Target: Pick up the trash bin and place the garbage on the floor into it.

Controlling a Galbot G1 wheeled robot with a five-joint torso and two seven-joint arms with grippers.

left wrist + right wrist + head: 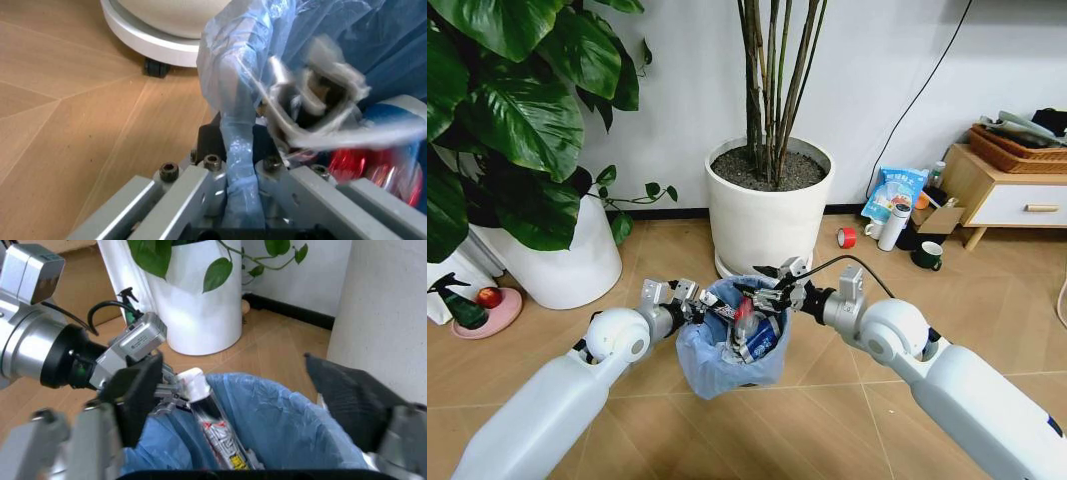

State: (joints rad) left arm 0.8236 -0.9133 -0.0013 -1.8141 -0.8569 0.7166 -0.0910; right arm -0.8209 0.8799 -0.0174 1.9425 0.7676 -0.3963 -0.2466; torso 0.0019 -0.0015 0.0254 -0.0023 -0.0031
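Now the left gripper point(689, 300) is clenched on the left rim of the trash bin point(727, 362), pinching its blue bag point(235, 150) between the fingers. That bin sits between the two arms, just near of the middle white planter point(767, 215), with garbage point(749, 325) inside. Over its right rim hangs the right gripper point(772, 292), fingers spread and grasping nothing above the floor point(847, 320).
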